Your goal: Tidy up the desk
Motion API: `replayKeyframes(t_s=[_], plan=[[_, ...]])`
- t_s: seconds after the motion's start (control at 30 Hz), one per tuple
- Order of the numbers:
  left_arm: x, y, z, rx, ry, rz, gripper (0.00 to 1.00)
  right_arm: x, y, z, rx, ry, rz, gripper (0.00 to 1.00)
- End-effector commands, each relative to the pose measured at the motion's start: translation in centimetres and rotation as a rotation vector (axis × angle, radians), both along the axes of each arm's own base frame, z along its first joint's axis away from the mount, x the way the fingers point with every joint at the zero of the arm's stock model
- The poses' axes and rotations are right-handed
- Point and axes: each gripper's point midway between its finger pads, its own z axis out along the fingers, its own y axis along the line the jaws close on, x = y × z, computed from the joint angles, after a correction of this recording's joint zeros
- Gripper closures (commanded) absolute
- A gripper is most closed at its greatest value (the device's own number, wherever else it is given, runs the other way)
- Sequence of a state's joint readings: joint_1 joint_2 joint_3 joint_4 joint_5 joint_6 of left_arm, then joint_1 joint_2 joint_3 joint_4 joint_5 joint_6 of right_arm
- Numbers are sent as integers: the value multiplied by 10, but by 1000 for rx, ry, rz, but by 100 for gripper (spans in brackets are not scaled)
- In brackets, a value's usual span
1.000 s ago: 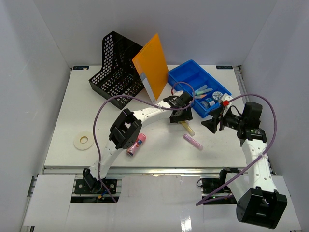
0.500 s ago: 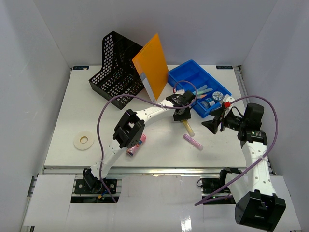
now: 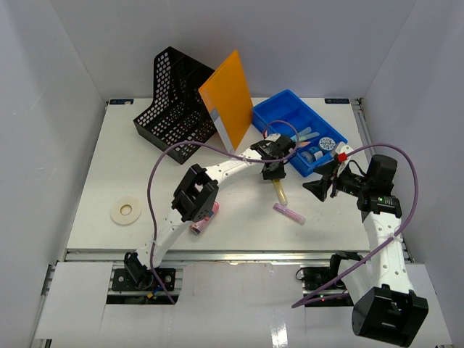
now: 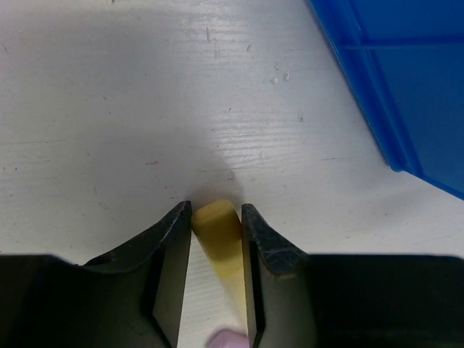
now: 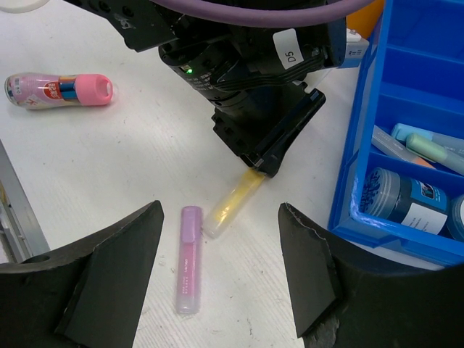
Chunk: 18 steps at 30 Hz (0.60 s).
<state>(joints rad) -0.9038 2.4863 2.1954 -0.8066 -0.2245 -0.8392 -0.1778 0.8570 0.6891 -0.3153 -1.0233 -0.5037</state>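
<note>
Looks like a robot lab booth: plain white walls (image 3: 43, 109) boxing the desk (image 3: 109, 174), aluminium rail (image 3: 239, 257) along near edge.

Tray (image 3: 270, 109) right of file holder (image 3: 171, 101); 2 markers (image 3: 289, 212) before it, on desk (image 3: 130, 163).

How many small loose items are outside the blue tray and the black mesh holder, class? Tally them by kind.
Highlighters: 2 (yellow plastic highlighter in the left pincer, lilac plastic highlighter)
Small pink plastic bottle: 1
Flat white tape ring: 1
Total: 4
</note>
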Motion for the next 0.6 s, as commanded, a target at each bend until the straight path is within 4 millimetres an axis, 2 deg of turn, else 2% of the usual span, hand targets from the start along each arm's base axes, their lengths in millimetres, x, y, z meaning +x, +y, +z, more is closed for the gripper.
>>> replayKeyframes(t_s=[0.0,0.33,0.57], plan=[[2,37,-47,126,76,19,64,-1,1,-1,18,-2,16,29],[38,60,-23,109,27,41,64,0,0,-4,19,11,11,29],[40,84,-28,155,39,1,59,0,1,-7,24,21,20,29]])
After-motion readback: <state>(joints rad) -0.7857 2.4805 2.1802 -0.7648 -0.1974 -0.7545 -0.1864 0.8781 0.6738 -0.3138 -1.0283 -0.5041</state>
